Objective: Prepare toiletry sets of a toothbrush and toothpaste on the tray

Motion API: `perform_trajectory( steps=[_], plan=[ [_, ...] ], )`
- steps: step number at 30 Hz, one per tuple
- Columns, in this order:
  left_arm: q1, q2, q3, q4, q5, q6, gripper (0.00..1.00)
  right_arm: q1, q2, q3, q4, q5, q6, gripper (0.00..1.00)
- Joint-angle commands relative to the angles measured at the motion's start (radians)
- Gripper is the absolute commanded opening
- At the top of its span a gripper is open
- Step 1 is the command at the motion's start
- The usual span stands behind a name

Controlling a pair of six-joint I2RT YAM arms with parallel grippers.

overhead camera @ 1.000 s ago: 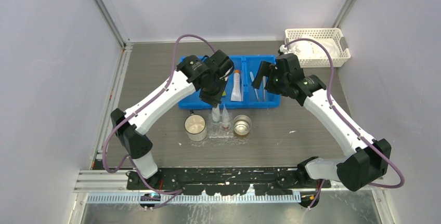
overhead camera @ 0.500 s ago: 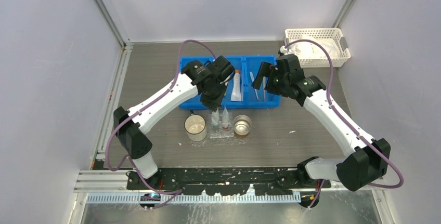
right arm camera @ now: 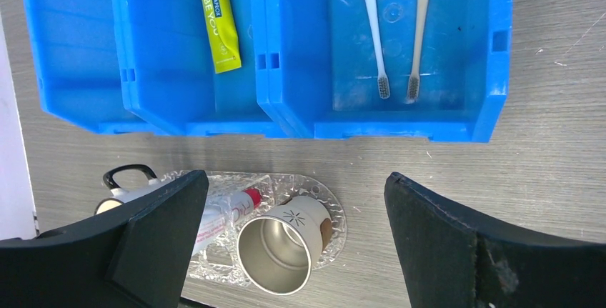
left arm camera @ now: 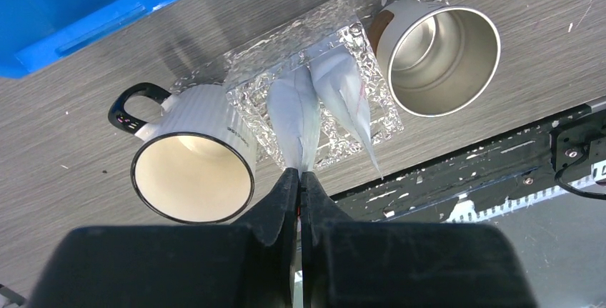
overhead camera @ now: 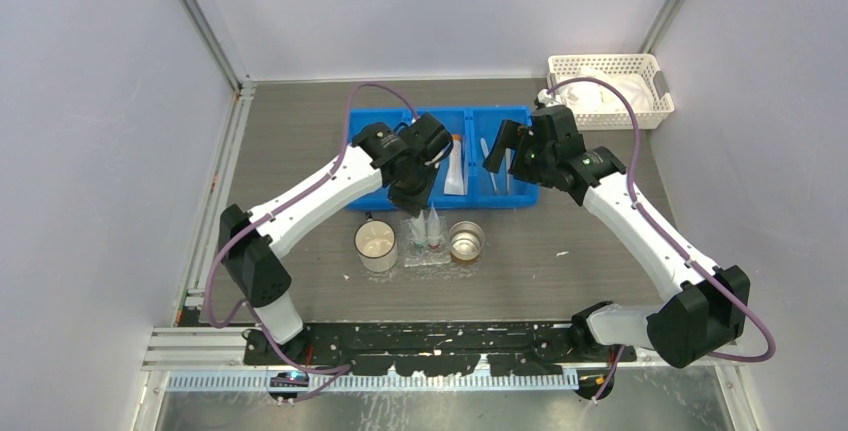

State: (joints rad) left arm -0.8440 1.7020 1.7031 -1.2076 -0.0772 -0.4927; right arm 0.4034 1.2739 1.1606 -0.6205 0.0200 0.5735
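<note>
The clear tray (overhead camera: 425, 254) lies between a white mug and a metal cup. Two white tubes stand in its recesses, tips up: a left one (overhead camera: 416, 229) and a right one (overhead camera: 434, 228). My left gripper (overhead camera: 415, 206) is right above them. In the left wrist view it (left arm camera: 299, 174) is shut on the pointed tip of the left tube (left arm camera: 294, 115); the right tube (left arm camera: 343, 93) leans beside it on the tray (left arm camera: 250, 97). My right gripper (overhead camera: 500, 147) hangs open and empty over the blue bin, and in its own view (right arm camera: 295, 179) it is wide open.
A white mug (overhead camera: 376, 245) and a metal cup (overhead camera: 465, 241) flank the tray. The blue bin (overhead camera: 520, 121) behind holds two toothbrushes (right arm camera: 371, 29) and a yellow toothpaste tube (right arm camera: 216, 15). A white lattice basket (overhead camera: 610, 86) stands at the back right.
My left wrist has moved slightly lower over the tray, still shut on the tube's tip. The right arm has barely moved.
</note>
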Motion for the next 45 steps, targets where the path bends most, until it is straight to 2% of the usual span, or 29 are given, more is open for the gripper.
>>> perform_trajectory(
  steps=[1, 7, 12, 20, 24, 26, 28, 30, 31, 35, 40, 45],
  plan=[
    [-0.003, -0.060, -0.024, 0.059, 0.004, -0.016, 0.03, -0.006, -0.020, -0.008, 0.039, -0.007, -0.006, 1.00],
    [-0.003, -0.061, -0.059, 0.069, 0.003, -0.024, 0.11, -0.008, -0.017, -0.015, 0.045, -0.007, -0.004, 1.00],
    [-0.003, -0.062, -0.060, 0.072, 0.006, -0.027, 0.21, -0.009, -0.014, -0.009, 0.045, -0.007, -0.005, 1.00],
    [-0.004, -0.092, 0.003, 0.043, -0.020, -0.033, 0.35, -0.009, 0.028, 0.030, 0.038, -0.040, -0.020, 1.00],
    [-0.004, -0.130, 0.046, 0.024, -0.052, -0.029, 0.37, -0.009, 0.082, 0.103, 0.015, -0.043, -0.037, 0.99],
    [-0.004, -0.144, 0.070, 0.001, -0.077, -0.026, 0.37, -0.010, 0.114, 0.142, 0.014, -0.055, -0.039, 0.94],
    [-0.004, -0.164, 0.087, -0.020, -0.110, -0.026, 0.37, -0.009, 0.157, 0.191, 0.013, -0.072, -0.039, 0.85],
    [-0.004, -0.197, 0.085, -0.024, -0.155, -0.031, 0.38, -0.010, 0.223, 0.254, 0.009, -0.103, -0.043, 0.72],
    [-0.004, -0.222, 0.077, -0.018, -0.179, -0.033, 0.39, -0.009, 0.261, 0.291, 0.011, -0.131, -0.046, 0.69],
    [-0.001, -0.289, 0.048, -0.001, -0.249, -0.020, 0.43, 0.002, 0.438, 0.443, 0.012, -0.255, -0.074, 0.68],
    [0.002, -0.296, 0.029, -0.005, -0.266, 0.000, 0.44, 0.043, 0.641, 0.614, -0.057, -0.259, -0.123, 0.72],
    [0.010, -0.306, -0.017, 0.031, -0.254, 0.019, 0.45, 0.092, 0.788, 0.694, -0.060, -0.221, -0.127, 0.72]
  ],
)
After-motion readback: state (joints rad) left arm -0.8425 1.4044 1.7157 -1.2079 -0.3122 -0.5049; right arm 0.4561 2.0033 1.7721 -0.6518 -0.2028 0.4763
